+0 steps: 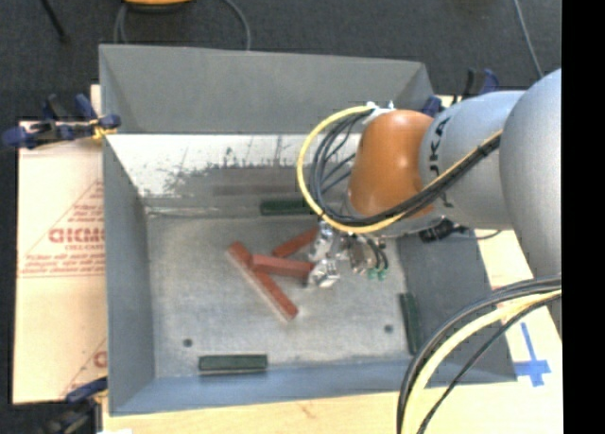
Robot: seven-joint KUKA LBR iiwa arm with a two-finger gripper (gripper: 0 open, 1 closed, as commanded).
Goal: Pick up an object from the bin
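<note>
My gripper (324, 269) hangs low in the middle of the bin, below the orange cover. Its metal fingers reach down at the right end of a small pile of red-brown bars. The longest bar (262, 282) lies slanted from upper left to lower right. A second bar (280, 265) crosses it and points toward the fingers. A third bar (297, 244) lies tilted just above, partly hidden by the gripper. Whether anything sits between the fingers is not visible.
A dark green bar (233, 362) lies along the bin's front wall. Another dark green bar (408, 320) rests at the right wall, and a third (282, 205) lies at the back wall. The arm and its cables cover the bin's right rear part.
</note>
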